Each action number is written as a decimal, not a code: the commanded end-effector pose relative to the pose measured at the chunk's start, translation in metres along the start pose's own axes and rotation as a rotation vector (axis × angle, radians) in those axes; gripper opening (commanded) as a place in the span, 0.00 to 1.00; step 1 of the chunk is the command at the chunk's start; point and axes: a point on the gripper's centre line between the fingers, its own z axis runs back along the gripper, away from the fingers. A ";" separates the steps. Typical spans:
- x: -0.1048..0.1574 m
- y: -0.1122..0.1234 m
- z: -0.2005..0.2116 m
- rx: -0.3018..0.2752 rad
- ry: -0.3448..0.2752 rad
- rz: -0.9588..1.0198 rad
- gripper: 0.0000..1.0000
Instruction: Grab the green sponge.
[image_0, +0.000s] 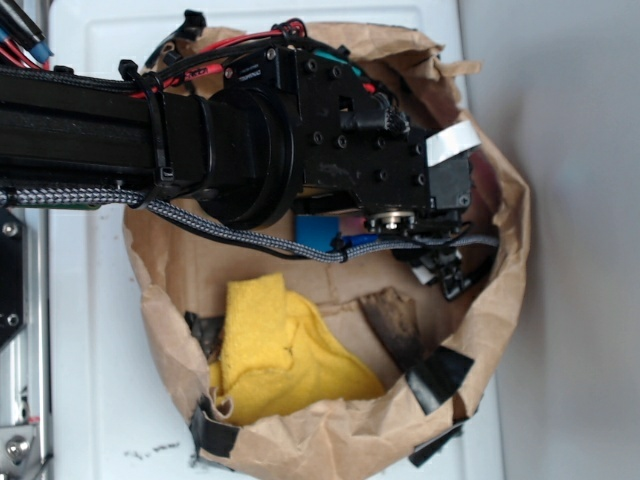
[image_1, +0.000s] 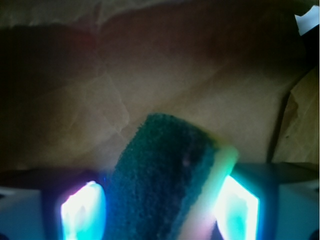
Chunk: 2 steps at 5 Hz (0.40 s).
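In the wrist view the green sponge (image_1: 160, 175) fills the space between my jaws: a dark green rough pad with a pale yellow edge on its right side, standing tilted. My gripper (image_1: 159, 212) is shut on it. The left pad (image_1: 82, 210) presses the green face and the right pad (image_1: 237, 210) presses the yellow edge. In the exterior view the gripper (image_0: 447, 272) reaches down inside the brown paper bag (image_0: 505, 300), and the arm hides the sponge there.
A crumpled yellow cloth (image_0: 275, 355) lies in the bag's near side. A blue block (image_0: 318, 232) shows under the wrist. A dark scrap (image_0: 392, 320) lies by the cloth. Black tape (image_0: 438, 375) patches the bag's rim. The bag sits on a white surface (image_0: 90, 330).
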 end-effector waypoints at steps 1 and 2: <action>0.007 0.002 0.003 0.042 -0.108 0.022 0.00; 0.006 0.003 0.008 0.038 -0.110 0.011 0.00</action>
